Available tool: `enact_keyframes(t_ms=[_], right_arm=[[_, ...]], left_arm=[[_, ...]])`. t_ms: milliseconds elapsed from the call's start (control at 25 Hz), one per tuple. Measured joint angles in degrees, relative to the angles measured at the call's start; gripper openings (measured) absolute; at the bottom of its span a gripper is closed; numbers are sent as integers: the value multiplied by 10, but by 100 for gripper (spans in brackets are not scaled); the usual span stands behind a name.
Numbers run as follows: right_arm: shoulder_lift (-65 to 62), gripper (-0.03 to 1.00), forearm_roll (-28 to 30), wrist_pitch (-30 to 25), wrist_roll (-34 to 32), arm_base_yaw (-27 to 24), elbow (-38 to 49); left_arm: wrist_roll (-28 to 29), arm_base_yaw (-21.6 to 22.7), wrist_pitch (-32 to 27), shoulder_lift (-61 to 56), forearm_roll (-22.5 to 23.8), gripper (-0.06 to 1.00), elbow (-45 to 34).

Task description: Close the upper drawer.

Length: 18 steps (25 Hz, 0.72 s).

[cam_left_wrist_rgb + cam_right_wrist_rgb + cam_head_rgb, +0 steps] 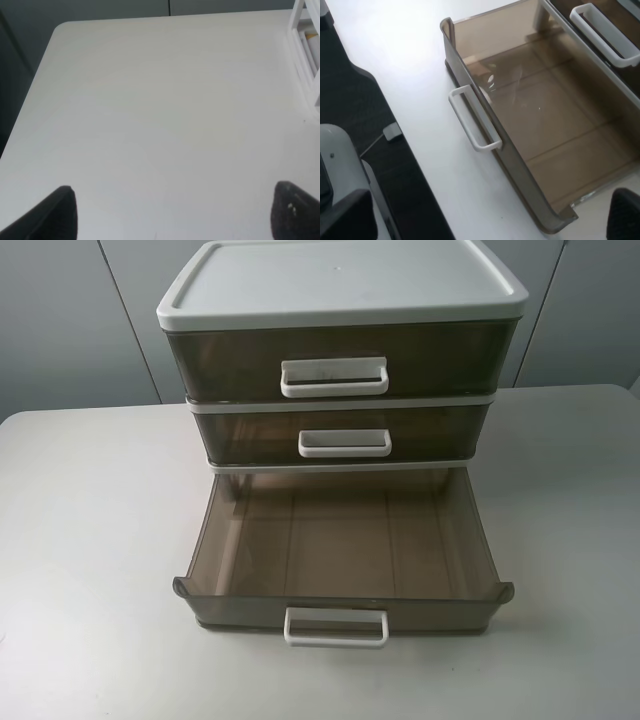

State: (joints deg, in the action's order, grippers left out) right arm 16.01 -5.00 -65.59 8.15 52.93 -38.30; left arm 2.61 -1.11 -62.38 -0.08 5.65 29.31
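White table [90,540]: upper drawer [340,362] looks shut already, bottom drawer [340,540] out. I see both grippers spread, empty, nothing engaged.

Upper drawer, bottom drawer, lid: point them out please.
upper drawer [335,377]: exterior high view, on its white handle.
bottom drawer [336,626]: exterior high view, on its handle.
lid [335,278]: exterior high view, top surface.

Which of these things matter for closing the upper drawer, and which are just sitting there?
Part of the job:
- upper drawer, already looking shut
- its white handle

Just there:
- middle drawer, shut
- bottom drawer, pulled out, nothing inside
- cabinet lid
- table
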Motion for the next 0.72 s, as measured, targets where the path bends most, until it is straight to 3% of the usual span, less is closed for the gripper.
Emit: enact_keyframes(t_ms=[320,720], right_arm=[[-151,70,1,10,-25,0,82],[-160,70,43,28,-82,-11,90]], left_arm=[[0,0,0,0,0,74,0],[-2,0,0,0,0,74,0]])
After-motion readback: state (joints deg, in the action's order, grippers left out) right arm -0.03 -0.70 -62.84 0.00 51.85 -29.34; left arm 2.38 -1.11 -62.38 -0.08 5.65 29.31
